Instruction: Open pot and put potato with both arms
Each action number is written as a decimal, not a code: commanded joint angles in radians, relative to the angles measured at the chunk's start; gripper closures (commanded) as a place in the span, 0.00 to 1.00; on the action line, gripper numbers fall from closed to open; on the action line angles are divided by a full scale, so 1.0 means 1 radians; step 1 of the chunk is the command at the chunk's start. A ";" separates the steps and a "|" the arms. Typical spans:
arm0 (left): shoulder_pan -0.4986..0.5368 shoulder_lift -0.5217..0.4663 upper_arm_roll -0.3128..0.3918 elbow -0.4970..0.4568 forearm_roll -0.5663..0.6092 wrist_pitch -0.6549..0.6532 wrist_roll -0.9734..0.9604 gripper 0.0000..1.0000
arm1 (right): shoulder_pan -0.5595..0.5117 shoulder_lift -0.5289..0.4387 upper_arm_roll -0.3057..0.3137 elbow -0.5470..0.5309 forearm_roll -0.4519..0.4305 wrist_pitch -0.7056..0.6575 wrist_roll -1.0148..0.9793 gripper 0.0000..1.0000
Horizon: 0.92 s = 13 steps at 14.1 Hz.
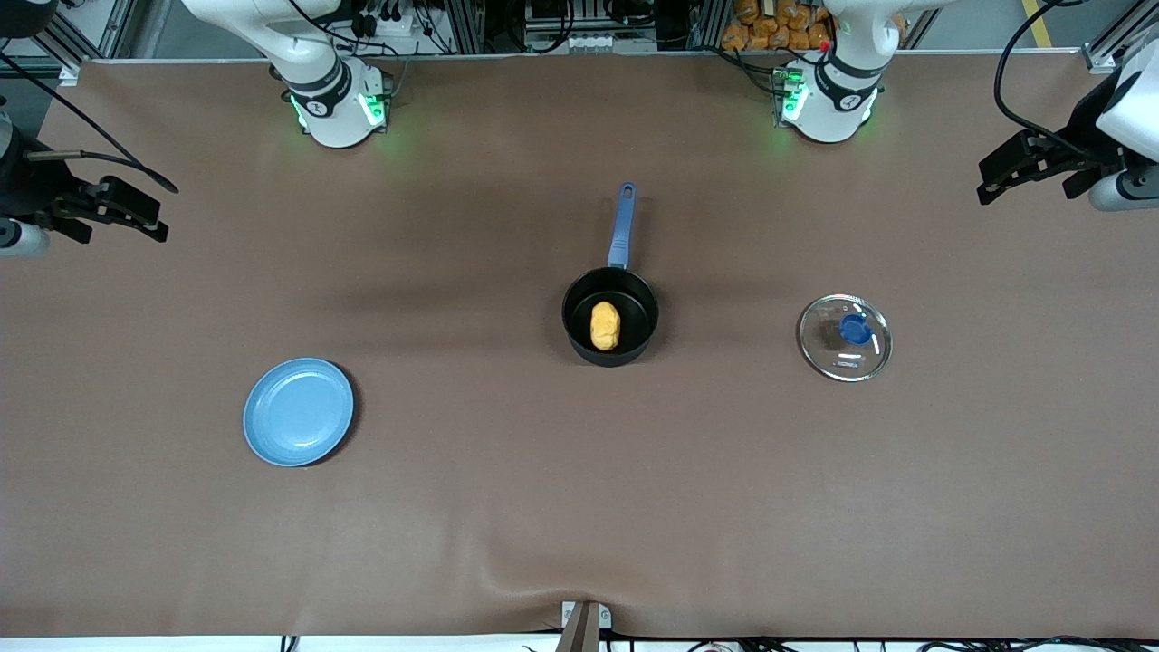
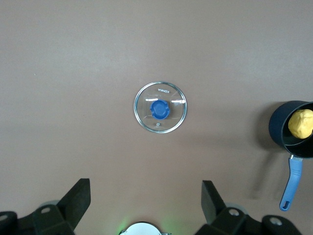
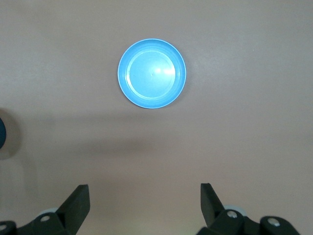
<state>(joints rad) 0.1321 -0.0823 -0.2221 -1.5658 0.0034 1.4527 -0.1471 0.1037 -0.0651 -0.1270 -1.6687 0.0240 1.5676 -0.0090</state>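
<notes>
The black pot (image 1: 610,317) with its long blue handle (image 1: 622,226) stands open at the table's middle. The yellow-orange potato (image 1: 605,326) lies inside it. The clear glass lid with its blue knob (image 1: 846,336) lies flat on the table, toward the left arm's end. My left gripper (image 1: 1023,172) is open and empty, held high at the left arm's end of the table. In the left wrist view (image 2: 145,193) it is above the lid (image 2: 160,106), with the pot (image 2: 293,129) at the edge. My right gripper (image 1: 136,213) is open and empty, high at the right arm's end.
A flat light-blue plate (image 1: 299,411) lies toward the right arm's end, nearer the front camera than the pot; it also shows in the right wrist view (image 3: 152,73). Brown cloth (image 1: 507,507) covers the table. The arm bases (image 1: 337,104) stand along the farthest edge from the camera.
</notes>
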 commanded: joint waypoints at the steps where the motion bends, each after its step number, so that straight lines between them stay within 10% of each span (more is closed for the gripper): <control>1: 0.011 -0.042 -0.003 -0.031 -0.008 -0.002 0.020 0.00 | 0.022 -0.021 -0.016 -0.014 0.013 0.008 -0.011 0.00; 13: 0.012 -0.027 -0.002 -0.005 -0.003 -0.003 0.015 0.00 | 0.083 -0.005 -0.014 0.072 -0.082 0.003 -0.003 0.00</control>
<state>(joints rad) 0.1332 -0.0939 -0.2207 -1.5699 0.0034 1.4532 -0.1471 0.1717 -0.0654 -0.1295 -1.6333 -0.0457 1.5831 -0.0107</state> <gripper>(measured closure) 0.000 0.000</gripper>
